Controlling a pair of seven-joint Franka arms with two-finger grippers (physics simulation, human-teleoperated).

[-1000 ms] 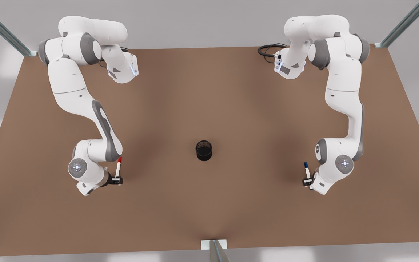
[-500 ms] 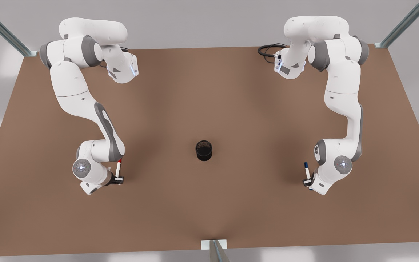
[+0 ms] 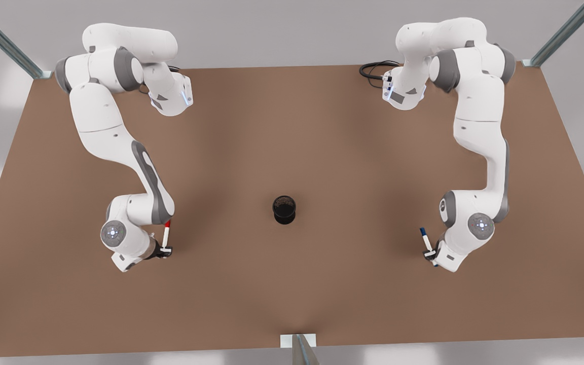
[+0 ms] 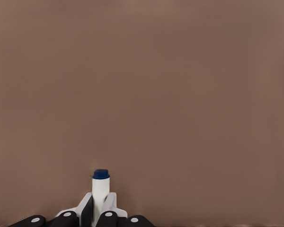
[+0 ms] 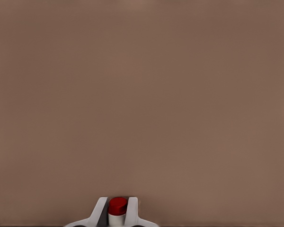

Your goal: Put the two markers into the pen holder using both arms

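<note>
Both claws grip markers for the drop: left gripper (image 3: 429, 255) clamps the blue-capped marker (image 3: 425, 238) toward one desk side, right gripper (image 3: 164, 250) the red-capped marker (image 3: 166, 234) opposite, with the pen holder (image 3: 284, 209) mid-desk between them.

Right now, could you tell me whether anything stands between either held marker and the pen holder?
Nothing visible does. The left gripper holds the blue-capped marker and the right gripper holds the red-capped marker; bare table lies between each and the pen holder.
</note>
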